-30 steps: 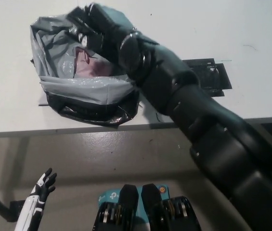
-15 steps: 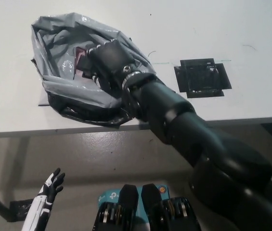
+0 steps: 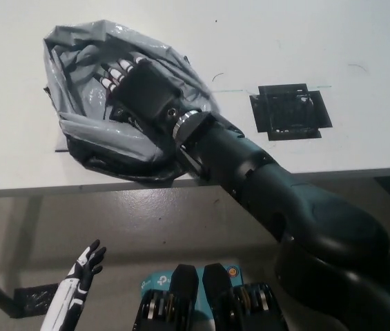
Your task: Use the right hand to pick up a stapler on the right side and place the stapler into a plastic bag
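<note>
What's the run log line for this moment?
right hand: open, inside plastic bag mouth | stapler: not visible | left hand: open, resting lower left

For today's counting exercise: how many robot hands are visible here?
2. The black right hand is in the mouth of the grey plastic bag; the white left hand hangs at lower left, fingers apart.

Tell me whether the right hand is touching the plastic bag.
Touching. The head view shows the right hand inside the plastic bag, with its wrist lying across the bag's right side rim.
</note>
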You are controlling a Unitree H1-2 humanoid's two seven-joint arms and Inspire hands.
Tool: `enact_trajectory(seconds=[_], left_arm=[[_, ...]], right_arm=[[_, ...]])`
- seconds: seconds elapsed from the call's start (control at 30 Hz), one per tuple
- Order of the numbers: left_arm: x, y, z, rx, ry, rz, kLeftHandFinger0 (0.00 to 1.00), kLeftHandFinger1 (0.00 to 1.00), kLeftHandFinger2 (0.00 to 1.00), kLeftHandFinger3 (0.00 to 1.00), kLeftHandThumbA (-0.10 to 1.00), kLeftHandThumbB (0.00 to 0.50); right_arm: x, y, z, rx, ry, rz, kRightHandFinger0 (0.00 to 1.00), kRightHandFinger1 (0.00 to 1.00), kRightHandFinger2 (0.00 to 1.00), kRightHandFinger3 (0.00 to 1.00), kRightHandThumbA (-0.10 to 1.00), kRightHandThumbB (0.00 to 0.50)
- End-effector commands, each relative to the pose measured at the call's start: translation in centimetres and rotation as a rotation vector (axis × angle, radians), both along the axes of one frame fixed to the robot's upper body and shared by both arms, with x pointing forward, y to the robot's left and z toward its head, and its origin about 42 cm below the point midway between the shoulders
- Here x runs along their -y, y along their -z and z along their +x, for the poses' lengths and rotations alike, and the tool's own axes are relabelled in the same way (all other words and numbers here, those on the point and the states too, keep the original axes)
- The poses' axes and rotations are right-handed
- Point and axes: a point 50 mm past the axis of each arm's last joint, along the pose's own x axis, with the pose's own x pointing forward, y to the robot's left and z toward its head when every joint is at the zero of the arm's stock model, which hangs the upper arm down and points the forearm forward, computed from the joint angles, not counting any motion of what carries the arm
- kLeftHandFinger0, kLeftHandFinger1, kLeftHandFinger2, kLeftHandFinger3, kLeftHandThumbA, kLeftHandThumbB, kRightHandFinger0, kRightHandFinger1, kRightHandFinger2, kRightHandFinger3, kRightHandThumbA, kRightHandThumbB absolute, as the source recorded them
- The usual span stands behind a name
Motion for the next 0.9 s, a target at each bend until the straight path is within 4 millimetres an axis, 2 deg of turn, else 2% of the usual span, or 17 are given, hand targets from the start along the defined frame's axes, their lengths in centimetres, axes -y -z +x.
enact_trajectory(seconds=[0.0,0.13,0.17,0.27,0.3,0.43,0.5,0.53,0.7,0.73,0.8,0.87], left_arm=[[0.0,-1.3,0.3,0.031,0.032,0.036,1.0,1.0,1.0,1.0,1.0,0.218],[0.0,-1.4,0.5,0.025,0.036,0.036,1.0,1.0,1.0,1.0,1.0,0.218],[0.0,-1.3,0.6,0.025,0.04,0.033,1.0,1.0,1.0,1.0,1.0,0.217],[0.0,-1.3,0.7,0.027,0.043,0.031,1.0,1.0,1.0,1.0,1.0,0.216],[0.0,-1.3,0.7,0.022,0.043,0.03,1.0,1.0,1.0,1.0,1.0,0.235],[0.3,-1.3,0.8,0.015,0.047,0.021,1.0,1.0,1.0,1.0,1.0,0.228],[0.3,-1.3,0.8,0.02,0.047,0.026,1.0,1.0,1.0,1.0,1.0,0.221],[0.4,-1.4,0.8,0.021,0.047,0.029,1.0,1.0,1.0,1.0,1.0,0.235],[0.3,-1.5,0.9,0.022,0.048,0.031,1.0,1.0,1.0,1.0,1.0,0.232],[0.1,-1.6,1.2,0.03,0.046,0.036,1.0,1.0,1.0,1.0,1.0,0.237],[-0.1,-1.8,1.5,0.041,0.046,0.036,1.0,1.0,1.0,1.0,1.0,0.234],[-0.1,-1.8,1.6,0.042,0.046,0.036,1.0,1.0,1.0,1.0,1.0,0.233]], right_arm=[[-0.1,-5.0,1.1,0.127,-0.028,0.054,1.0,1.0,1.0,1.0,0.58,0.332],[0.1,-5.5,1.3,0.14,-0.024,0.047,1.0,1.0,1.0,1.0,0.63,0.313],[0.2,-5.6,1.3,0.165,-0.022,0.029,1.0,1.0,1.0,1.0,0.68,0.313],[0.4,-5.7,1.3,0.221,-0.028,0.01,1.0,1.0,1.0,1.0,0.73,0.335],[0.4,-5.6,1.3,0.23,-0.025,0.008,1.0,1.0,1.0,1.0,0.8,0.344],[0.6,-5.6,1.3,0.233,-0.024,0.042,1.0,1.0,1.0,1.0,0.87,0.378],[0.8,-5.9,1.4,0.215,-0.014,0.092,1.0,1.0,1.0,1.0,0.96,0.379],[1.1,-6.6,1.7,0.188,-0.001,0.159,1.0,1.0,1.0,1.0,0.99,0.379],[1.8,-8.6,2.3,0.115,0.011,0.33,1.0,1.0,1.0,1.0,1.0,0.376],[2.9,-12.0,2.9,0.045,-0.028,0.531,1.0,1.0,1.0,1.0,1.0,0.379],[4.0,-15.3,3.3,0.02,-0.083,0.682,1.0,1.0,1.0,1.0,1.0,0.366],[4.1,-15.5,3.3,0.017,-0.088,0.693,1.0,1.0,1.0,1.0,1.0,0.365]])
